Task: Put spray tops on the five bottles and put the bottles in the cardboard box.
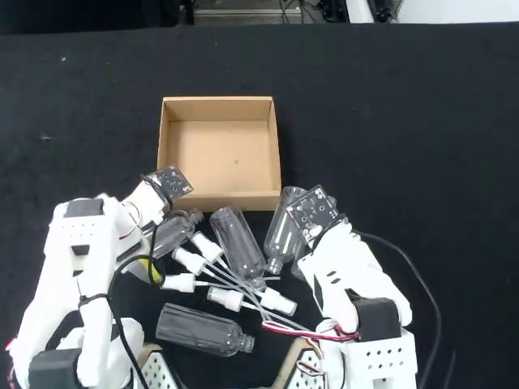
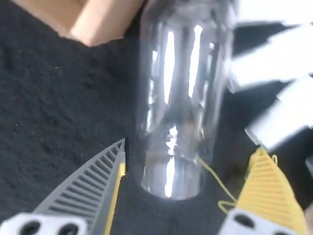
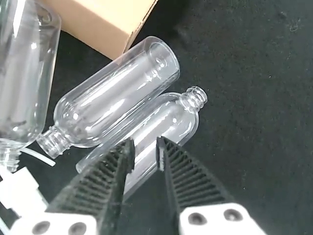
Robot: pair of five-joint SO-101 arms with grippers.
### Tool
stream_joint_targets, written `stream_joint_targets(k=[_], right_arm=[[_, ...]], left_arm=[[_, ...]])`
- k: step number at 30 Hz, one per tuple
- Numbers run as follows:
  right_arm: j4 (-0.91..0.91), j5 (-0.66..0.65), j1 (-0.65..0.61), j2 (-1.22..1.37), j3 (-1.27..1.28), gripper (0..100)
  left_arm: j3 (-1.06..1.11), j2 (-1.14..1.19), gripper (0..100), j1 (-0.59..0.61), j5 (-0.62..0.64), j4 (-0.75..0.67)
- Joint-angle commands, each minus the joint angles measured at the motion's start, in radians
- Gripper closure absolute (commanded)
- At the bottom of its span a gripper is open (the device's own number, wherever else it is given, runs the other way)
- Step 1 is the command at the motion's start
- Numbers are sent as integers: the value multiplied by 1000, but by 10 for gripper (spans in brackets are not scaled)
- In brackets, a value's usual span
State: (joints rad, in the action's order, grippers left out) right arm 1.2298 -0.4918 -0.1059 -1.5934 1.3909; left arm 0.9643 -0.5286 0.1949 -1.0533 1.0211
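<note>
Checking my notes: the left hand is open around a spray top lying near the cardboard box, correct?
Not a spray top: the left wrist view shows the left hand open around a clear bottle lying near the cardboard box.

- The cardboard box [image 1: 219, 109] stands open-topped on the black bench [image 1: 422, 121].
- Just in front of its near wall, three clear bottles lie on their sides with bare necks. The left bottle [image 1: 174, 232] lies against the left arm [image 1: 81, 259]. The middle bottle [image 1: 238, 241] lies on its own. The right bottle [image 1: 284, 227] lies beside the right arm [image 1: 349, 271].
- A fourth bottle [image 1: 332, 202] seems to lie under the right arm's wrist, though little of it shows.
- The near bottle [image 1: 203, 330] lies apart from the rest, between the two arm bases.
- Five white spray tops [image 1: 188, 260] lie loose between the near bottle and the others, their thin tubes crossing.
</note>
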Motion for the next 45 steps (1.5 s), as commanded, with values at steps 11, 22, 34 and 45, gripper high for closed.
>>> stream_joint_targets(k=[11,22,34,45], right_arm=[[-26,3,-8,-19,-8,920],[-25,3,-8,-19,-8,920],[-26,3,-8,-19,-7,920],[-58,100,-5,-7,-156,921]], left_arm=[[25,-29,640,-21,92,-158],[35,2,901,-12,91,-150],[-162,-199,894,185,-252,411],[-177,-141,895,595,-284,178]])
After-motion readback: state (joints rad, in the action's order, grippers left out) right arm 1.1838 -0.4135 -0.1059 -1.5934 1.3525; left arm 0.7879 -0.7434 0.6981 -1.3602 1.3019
